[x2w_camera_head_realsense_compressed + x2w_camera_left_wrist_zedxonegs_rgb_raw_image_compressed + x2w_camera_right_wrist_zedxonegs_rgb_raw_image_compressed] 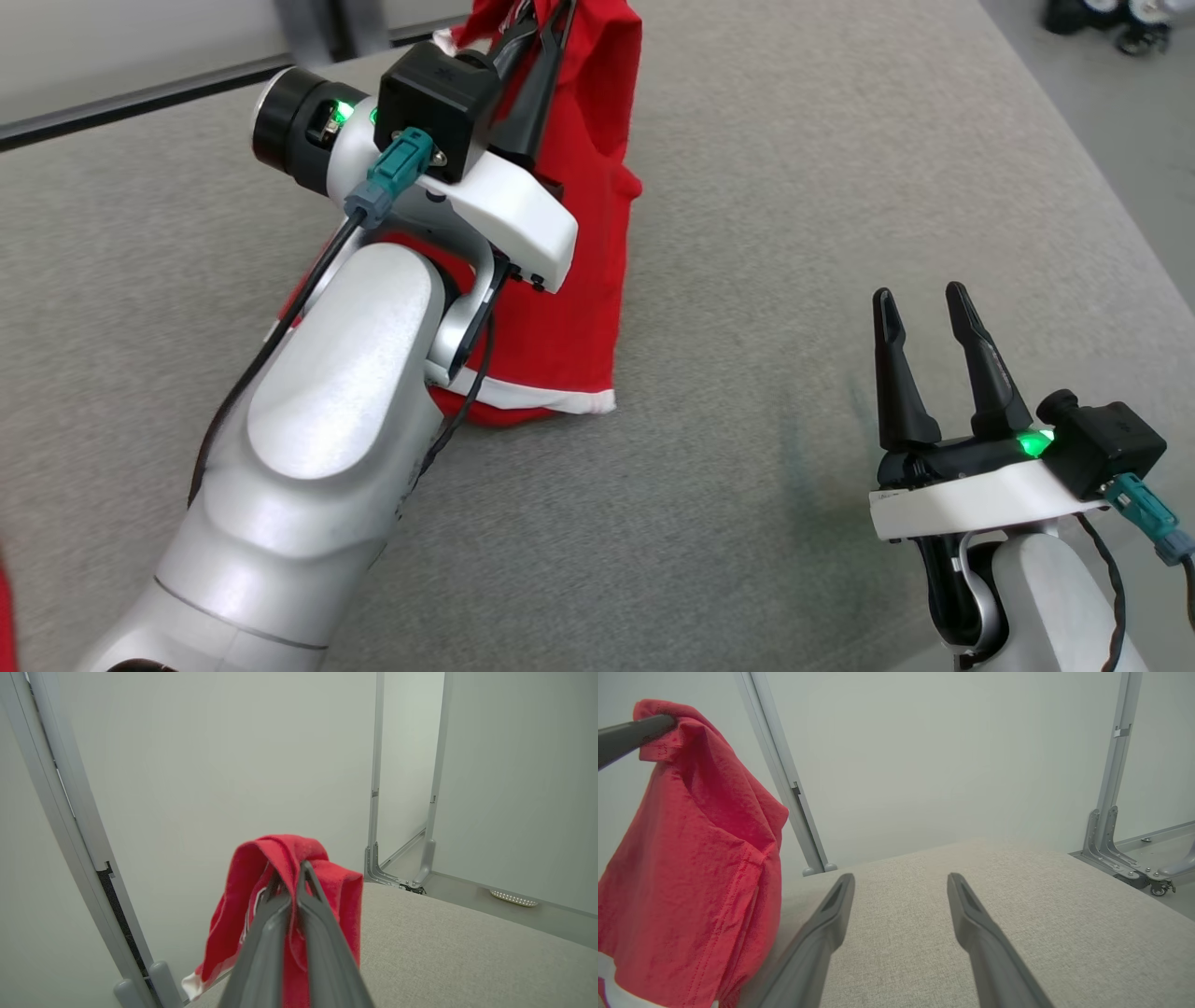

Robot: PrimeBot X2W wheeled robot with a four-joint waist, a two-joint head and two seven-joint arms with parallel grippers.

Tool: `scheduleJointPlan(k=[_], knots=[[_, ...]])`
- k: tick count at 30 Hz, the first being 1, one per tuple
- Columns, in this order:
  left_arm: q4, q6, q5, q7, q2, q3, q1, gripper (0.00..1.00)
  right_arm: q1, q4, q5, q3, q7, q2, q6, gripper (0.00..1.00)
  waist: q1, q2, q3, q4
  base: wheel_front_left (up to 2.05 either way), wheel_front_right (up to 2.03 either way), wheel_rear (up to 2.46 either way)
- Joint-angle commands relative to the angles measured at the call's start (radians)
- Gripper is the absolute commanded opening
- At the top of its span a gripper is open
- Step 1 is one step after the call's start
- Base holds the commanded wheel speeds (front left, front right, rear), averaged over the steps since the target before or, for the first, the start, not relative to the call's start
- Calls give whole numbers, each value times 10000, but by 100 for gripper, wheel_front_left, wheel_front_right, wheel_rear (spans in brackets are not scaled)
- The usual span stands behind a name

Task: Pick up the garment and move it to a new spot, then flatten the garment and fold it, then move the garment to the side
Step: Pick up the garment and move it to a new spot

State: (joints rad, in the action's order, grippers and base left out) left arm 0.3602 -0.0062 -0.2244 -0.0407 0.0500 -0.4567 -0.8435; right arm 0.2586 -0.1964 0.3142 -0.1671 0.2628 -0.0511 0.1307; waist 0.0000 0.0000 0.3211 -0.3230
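The left jaws clamp the red garment (579,308), hoisted over the worktop (794,233); the right jaws gape, empty. It's the move step. Next, lay it down elsewhere.

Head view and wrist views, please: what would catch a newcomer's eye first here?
The red garment stands out, hanging bunched above the grey table at the head view's upper middle, white-trimmed hem lowest. The left end effector is shut on its top fold. At the lower right, the right end effector hovers open and empty.
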Motion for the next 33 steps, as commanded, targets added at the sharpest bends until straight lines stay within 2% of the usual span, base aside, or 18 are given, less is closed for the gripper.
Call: scheduleJointPlan(k=[1,2,4,5,6,10,14,20,23,29,33], knots=[[122,63,-81,-122,32,-46,-127,0,104,4,67,-2,32,-5,1,100,0,0,402,-548,0,0,0],[499,214,-445,-398,21,-410,-218,0,96,-4,213,-76,32,1,1,100,0,0,417,-699,0,0,0],[898,399,-861,-552,25,-950,-164,36,72,-20,285,-95,32,-3,1,100,0,0,412,-775,0,0,0],[1147,488,-1049,-524,33,-1287,-90,57,66,-28,280,-100,32,-1,1,100,0,0,404,-793,0,0,0],[1391,554,-1233,-478,35,-1619,-8,100,66,-43,273,-106,32,0,1,100,0,0,392,-798,0,0,0],[1925,784,-2016,-686,28,-2628,14,100,139,-84,134,-89,32,-2,1,100,0,0,291,-657,0,0,0],[2195,1177,-2635,-1377,35,-2808,-241,100,103,-64,-117,11,32,-3,1,100,0,0,119,-226,0,0,0],[2247,1518,-3043,-2162,134,-2015,-423,100,-141,-75,-615,365,32,-10,1,100,0,0,-388,863,0,0,0],[1921,1601,-2924,-2240,519,-1505,-39,100,-266,-74,-818,448,32,-138,1,100,0,0,-653,1474,0,0,0],[451,1473,-2442,-2240,1140,-451,1828,100,-666,-90,-1012,589,32,-547,1,100,0,0,-1248,2671,0,0,0],[-126,1326,-2255,-2241,1251,-14,3031,100,-837,-149,-1071,521,32,-723,1,100,0,0,-1511,3080,0,0,0]])
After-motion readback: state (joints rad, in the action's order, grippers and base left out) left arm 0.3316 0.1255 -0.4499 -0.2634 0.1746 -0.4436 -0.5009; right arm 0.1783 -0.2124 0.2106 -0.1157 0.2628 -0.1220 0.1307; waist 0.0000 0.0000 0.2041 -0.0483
